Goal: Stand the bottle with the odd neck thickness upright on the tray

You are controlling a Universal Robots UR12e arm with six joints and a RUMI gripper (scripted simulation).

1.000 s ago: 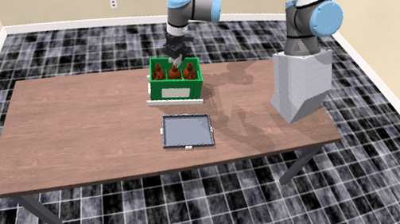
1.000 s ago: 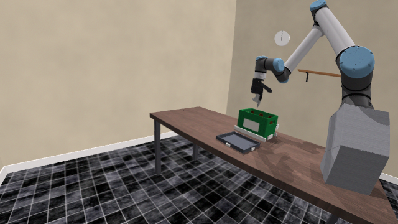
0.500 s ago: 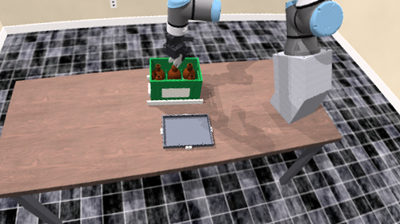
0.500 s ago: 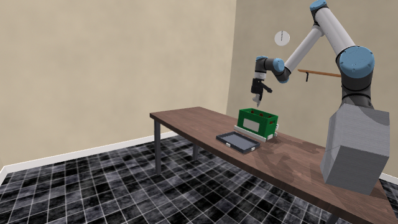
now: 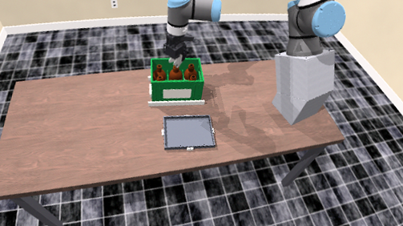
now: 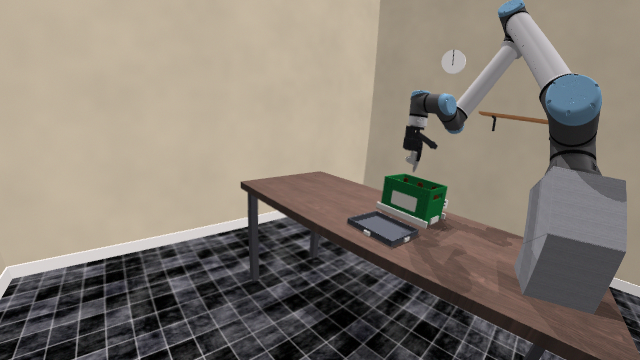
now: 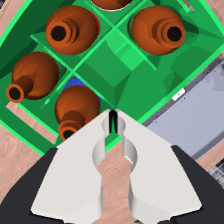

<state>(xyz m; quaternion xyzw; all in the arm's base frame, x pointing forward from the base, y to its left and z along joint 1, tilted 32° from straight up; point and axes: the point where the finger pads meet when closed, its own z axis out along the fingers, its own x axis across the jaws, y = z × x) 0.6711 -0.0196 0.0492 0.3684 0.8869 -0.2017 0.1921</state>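
A white-and-gray robot arm (image 5: pixel 194 8) bends over a brown wooden table (image 5: pixel 74 125), its black gripper (image 5: pixel 177 63) poised above a green crate (image 5: pixel 177 92) of brown bottles. The crate stands upright behind a white strip (image 5: pixel 176 103), and a shallow gray tray (image 5: pixel 189 132) lies flat in front, holding no bottle. The gripper's pale fingertips overlap a middle bottle in this angle, so their separation is hard to judge here.

From the side, the gripper (image 6: pixel 414 166) hangs above the rim of the crate (image 6: pixel 412 197), its fingers apart from it. The tray (image 6: pixel 384 228) rests level on the table (image 6: pixel 310 200) on the near side of the white strip (image 6: pixel 401 214). Only small patches of the bottles show over the crate's walls and through its handhold.

At the wrist, the light-gray jaws of the gripper (image 7: pixel 113 116) are closed tip to tip, clenched on nothing, with a rounded gap farther back. Five bottles (image 7: pixel 72 30) (image 7: pixel 158 31) (image 7: pixel 35 75) (image 7: pixel 77 107) (image 7: pixel 111 4) are in the crate (image 7: pixel 145 95), one cut off by the frame's upper edge; which has the odd neck cannot be told. A corner of the tray (image 7: pixel 192 112) appears at right.
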